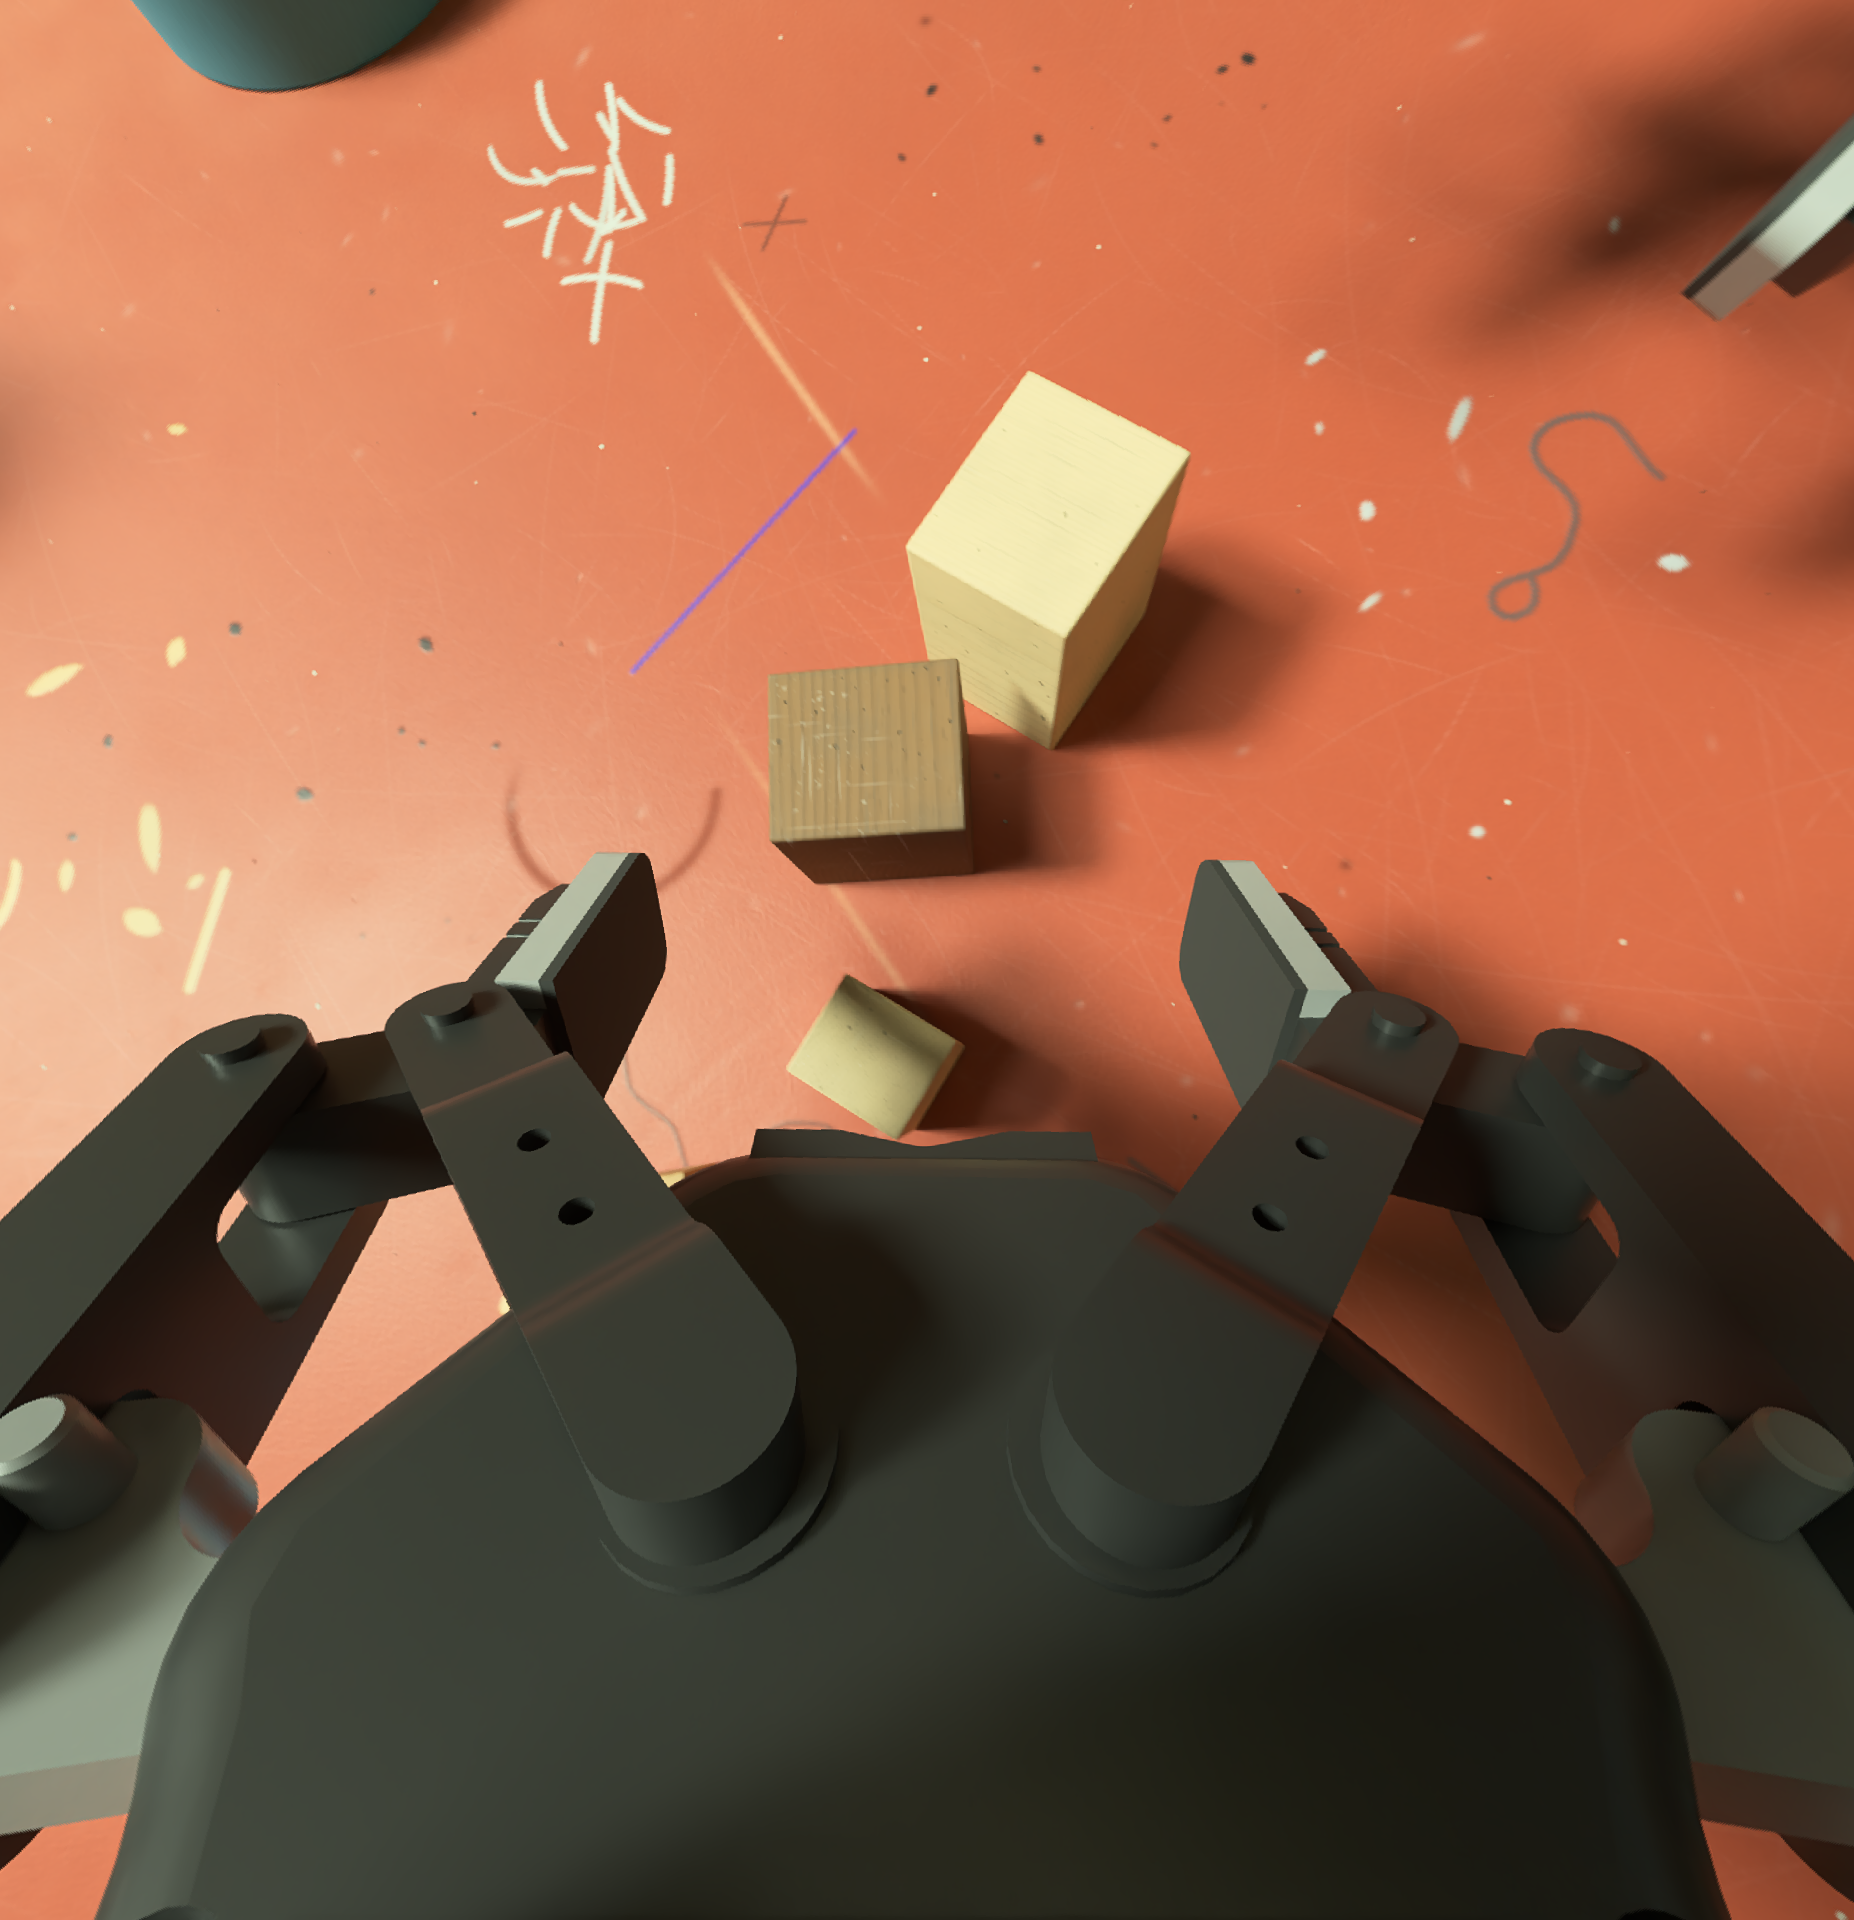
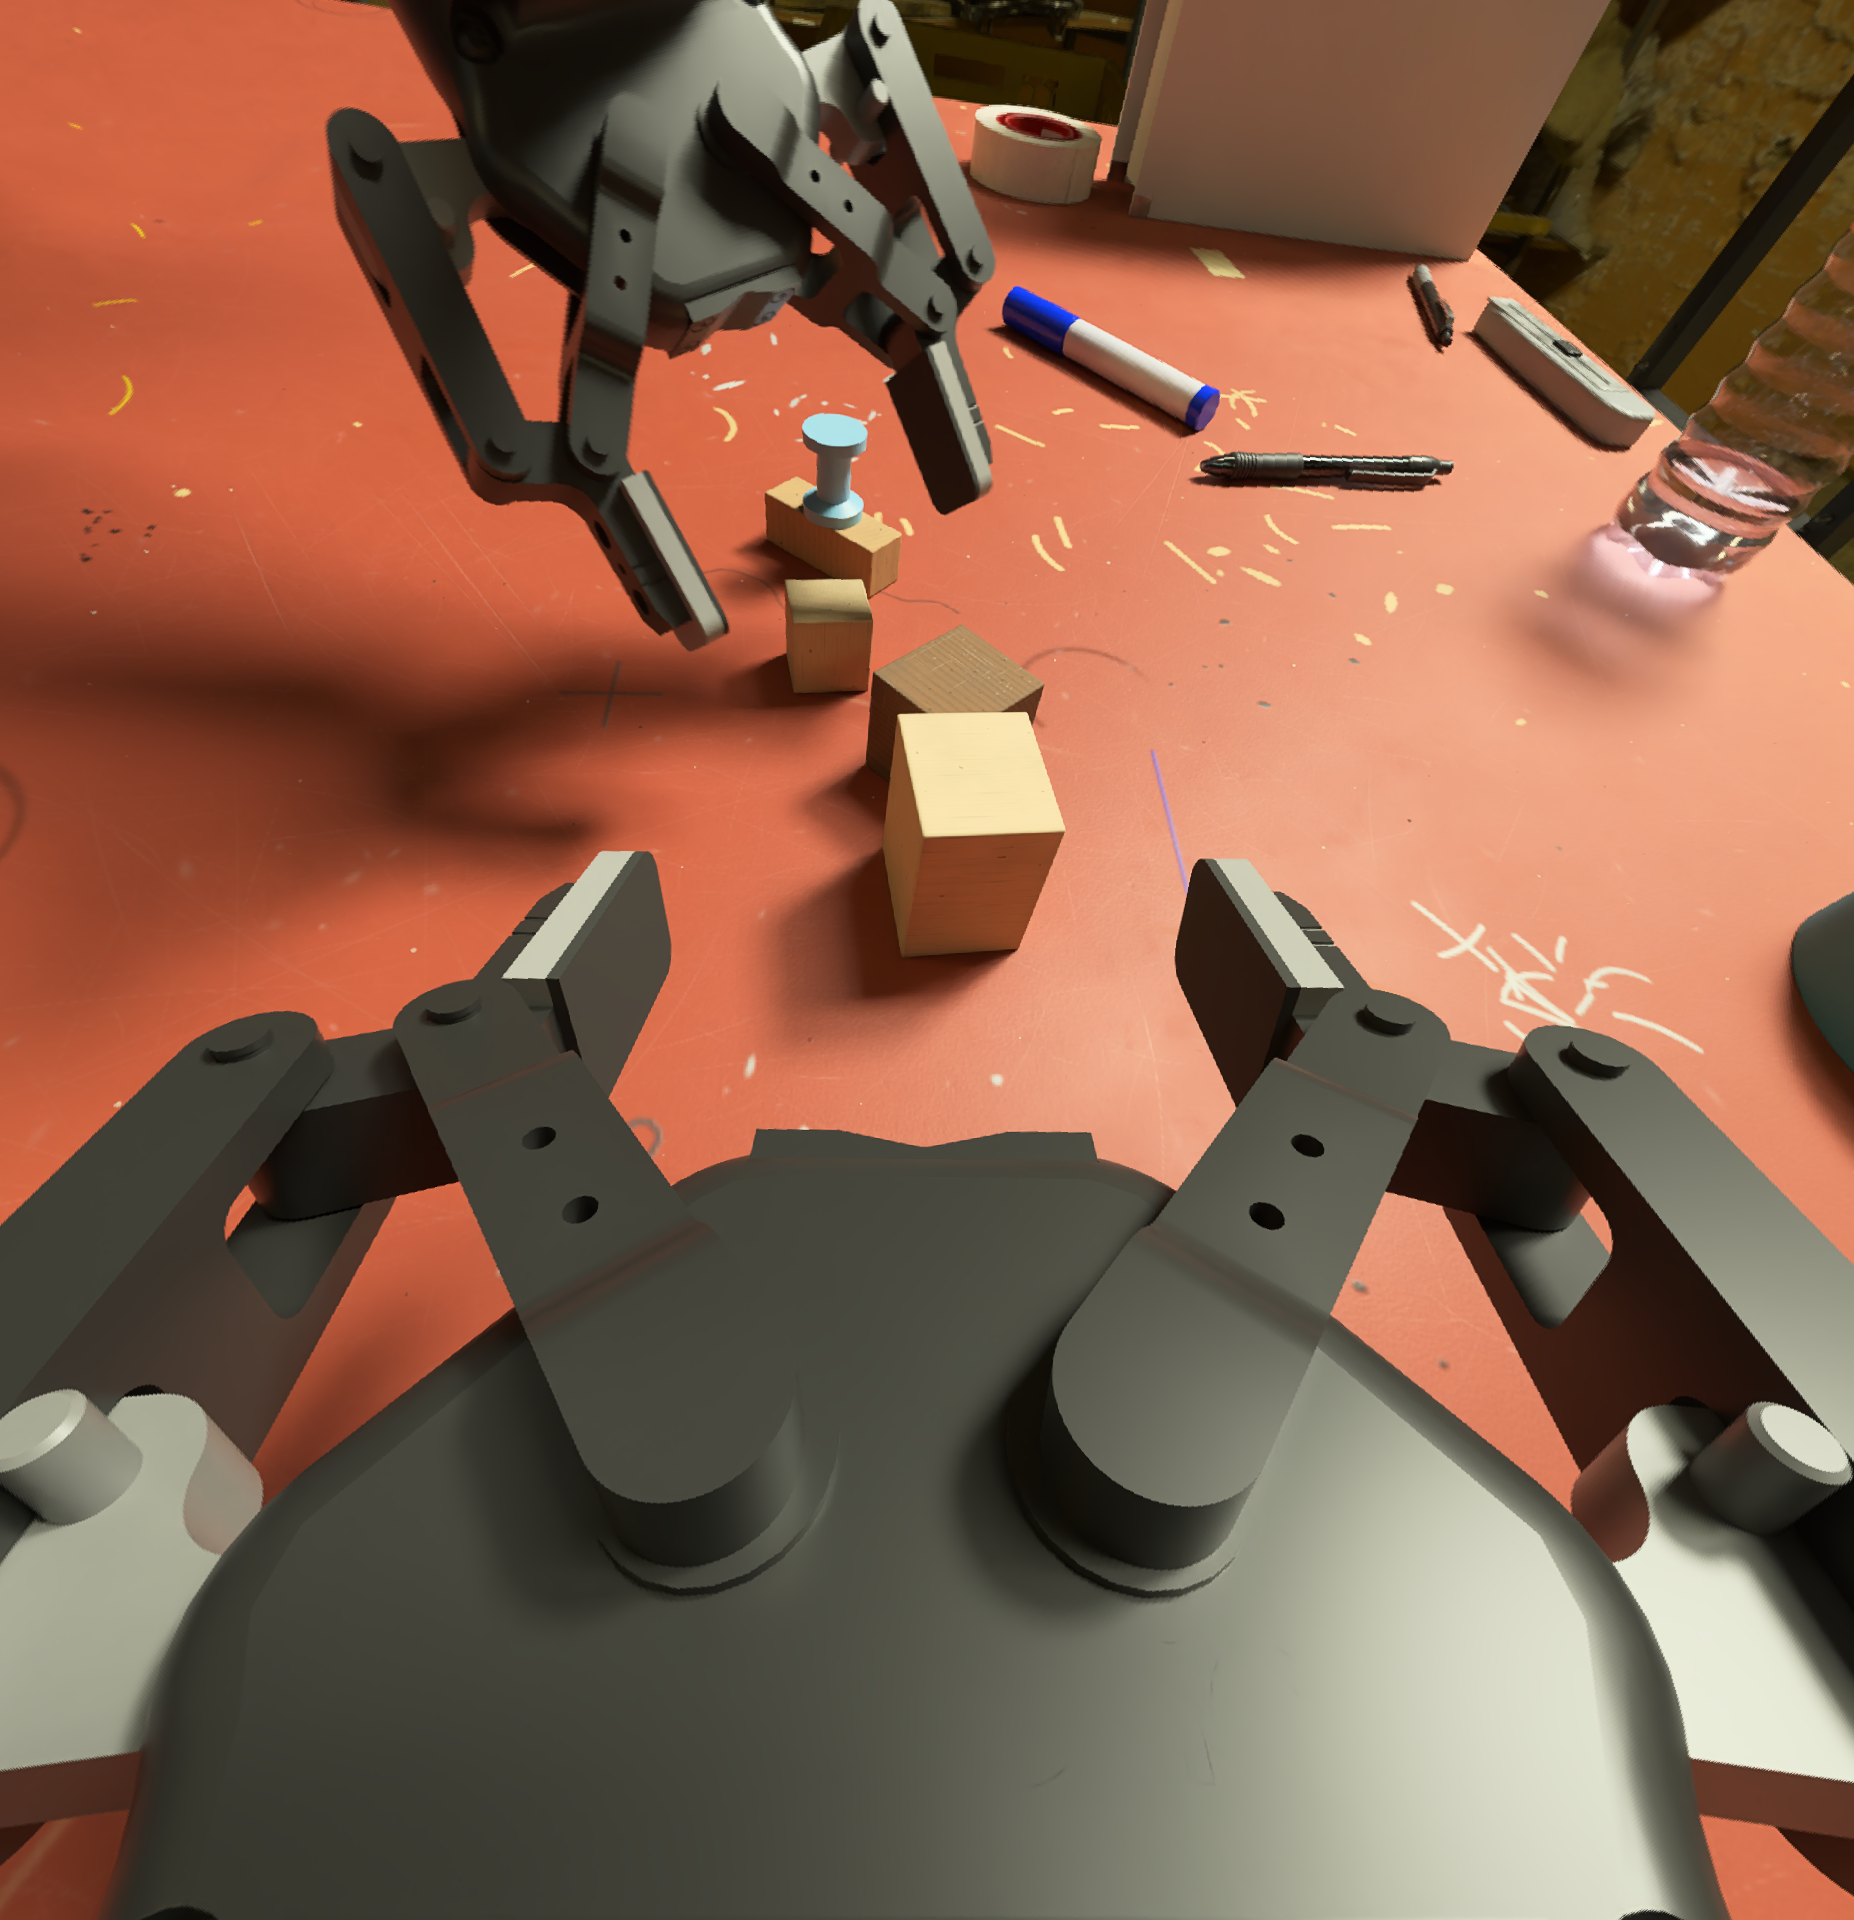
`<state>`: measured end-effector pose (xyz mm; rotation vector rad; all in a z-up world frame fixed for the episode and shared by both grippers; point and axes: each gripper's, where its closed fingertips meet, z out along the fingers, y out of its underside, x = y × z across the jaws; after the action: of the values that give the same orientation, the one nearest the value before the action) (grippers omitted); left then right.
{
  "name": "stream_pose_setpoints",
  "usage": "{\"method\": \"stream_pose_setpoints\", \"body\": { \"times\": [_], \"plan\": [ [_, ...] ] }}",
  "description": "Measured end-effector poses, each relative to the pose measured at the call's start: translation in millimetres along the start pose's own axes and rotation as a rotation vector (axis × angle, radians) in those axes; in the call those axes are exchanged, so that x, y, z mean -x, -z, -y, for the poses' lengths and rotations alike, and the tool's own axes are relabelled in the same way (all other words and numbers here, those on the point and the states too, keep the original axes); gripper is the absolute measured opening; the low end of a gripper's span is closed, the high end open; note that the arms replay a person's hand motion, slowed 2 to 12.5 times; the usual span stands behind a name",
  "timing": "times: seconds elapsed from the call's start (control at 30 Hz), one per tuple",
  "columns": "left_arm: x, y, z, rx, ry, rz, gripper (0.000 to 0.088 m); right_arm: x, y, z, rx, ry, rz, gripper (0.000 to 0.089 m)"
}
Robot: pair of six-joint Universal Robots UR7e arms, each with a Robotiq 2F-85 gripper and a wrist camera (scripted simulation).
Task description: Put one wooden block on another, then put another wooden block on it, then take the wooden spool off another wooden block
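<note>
Four wooden blocks stand in a row on the orange table [image 2: 279, 520]. A tall pale block [image 2: 970, 831] [image 1: 1048, 540] is nearest my right gripper. Behind it are a dark brown cube [image 2: 954, 675] [image 1: 866, 753], a small pale block [image 2: 827, 634] [image 1: 871, 1055] and a flat tan block [image 2: 850, 551]. A light blue spool [image 2: 832, 468] stands upright on the flat block. My left gripper [image 1: 923, 914] [image 2: 819, 535] is open and empty, hovering above the small pale block and the spool. My right gripper [image 2: 923, 914] is open and empty, just short of the tall block.
Behind the blocks lie a blue-and-white marker [image 2: 1110, 358], a black pen [image 2: 1328, 468], a tape roll [image 2: 1032, 151], a white box [image 2: 1349, 114] and a grey case [image 2: 1562, 369]. A clear bottle [image 2: 1754, 436] stands at the right edge. A teal object [image 2: 1848, 987] [image 1: 279, 42] is at the side.
</note>
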<state>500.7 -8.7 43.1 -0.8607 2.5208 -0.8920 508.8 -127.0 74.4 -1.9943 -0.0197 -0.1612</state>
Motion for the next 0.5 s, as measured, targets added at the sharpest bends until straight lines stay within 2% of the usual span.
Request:
{"method": "stream_pose_setpoints", "body": {
  "times": [0.13,0.33,0.5],
  "plan": [
    [7,-8,6,0.027,-0.007,0.005,0.0831,0,0,-0.7,-0.004,-0.006,-0.001,0.0839],
    [9,-20,14,0.035,0.047,-0.029,0.0788,-4,0,-5.3,0.01,-0.021,-0.01,0.0839],
    [9,-28,17,0.024,0.093,-0.058,0.0714,-6,1,-6.1,0.006,-0.028,-0.014,0.0839]
  ]
}}
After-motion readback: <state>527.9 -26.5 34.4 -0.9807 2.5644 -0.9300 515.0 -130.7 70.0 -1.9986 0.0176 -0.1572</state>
